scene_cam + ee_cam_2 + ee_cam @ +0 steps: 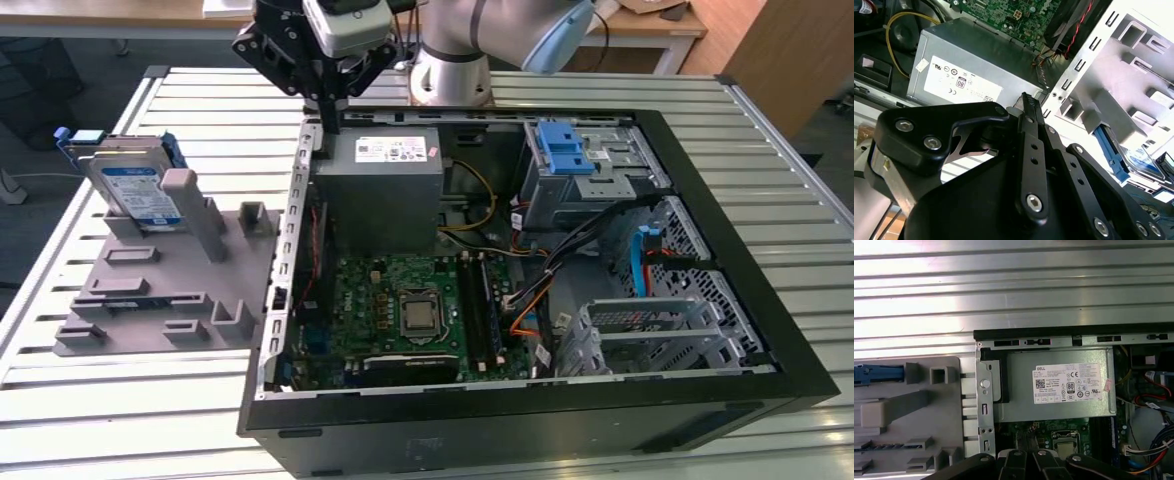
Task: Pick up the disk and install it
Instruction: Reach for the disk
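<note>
gripper [324, 108] pinched closed, nothing in it, hanging over the case [747, 250] rim with the power-supply box [387, 190] just below the tips. disk [134, 190] sits well off to one side of the gripper, outside the case, standing on edge in the fixture plate [147, 300]. Labelled face turned toward the exterior camera; long axis looks near vertical with a slight lean, not certain. Handling guess: rigid metal body, dense for its size, shock-sensitive, smooth faces. Best hold is likely across its thin thickness at the free top edge; blue bracket [1109, 145] is plastic and may flex
</note>
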